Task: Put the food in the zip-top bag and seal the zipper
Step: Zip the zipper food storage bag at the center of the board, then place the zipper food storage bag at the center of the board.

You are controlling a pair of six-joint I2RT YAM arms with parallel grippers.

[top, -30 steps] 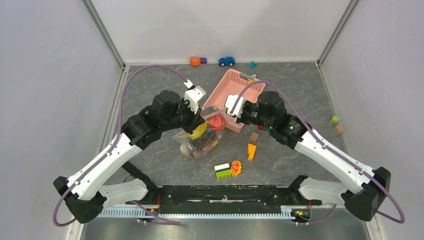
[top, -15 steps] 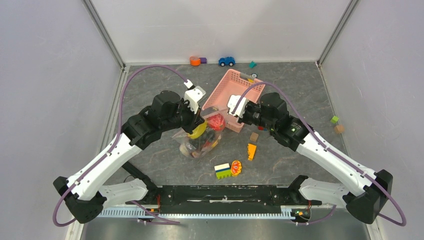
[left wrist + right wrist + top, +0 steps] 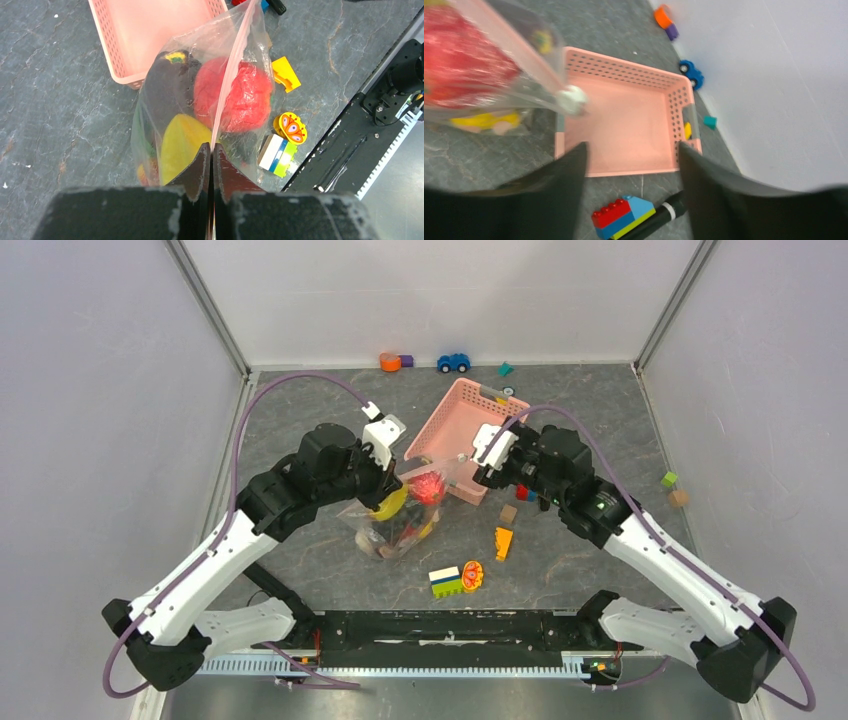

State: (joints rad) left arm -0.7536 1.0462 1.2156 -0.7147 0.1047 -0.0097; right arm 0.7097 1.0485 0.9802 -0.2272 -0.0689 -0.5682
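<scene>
With left pincer (image 3: 210, 150) clamped on zipper (image 3: 227, 87), right pincer (image 3: 631, 150) gapes near basket (image 3: 624, 70).

- My left arm (image 3: 195, 575) and right arm (image 3: 672, 562) match: smooth white shells on the long links, bulky matte black housings at the joints.
- Each ends in a chunky black foot: the left base (image 3: 160, 660) and the right base (image 3: 742, 665).
- A thin purple cable (image 3: 300, 375) trails along my left arm, and a second purple cable (image 3: 545, 408) along my right.
- The left pincer (image 3: 210, 150) has two dark wedge-shaped fingers with edges scuffed pale grey.
- The right pincer (image 3: 631, 150) appears as two blurred black fingers.
- A black rail (image 3: 450, 625) joins the bases.
</scene>
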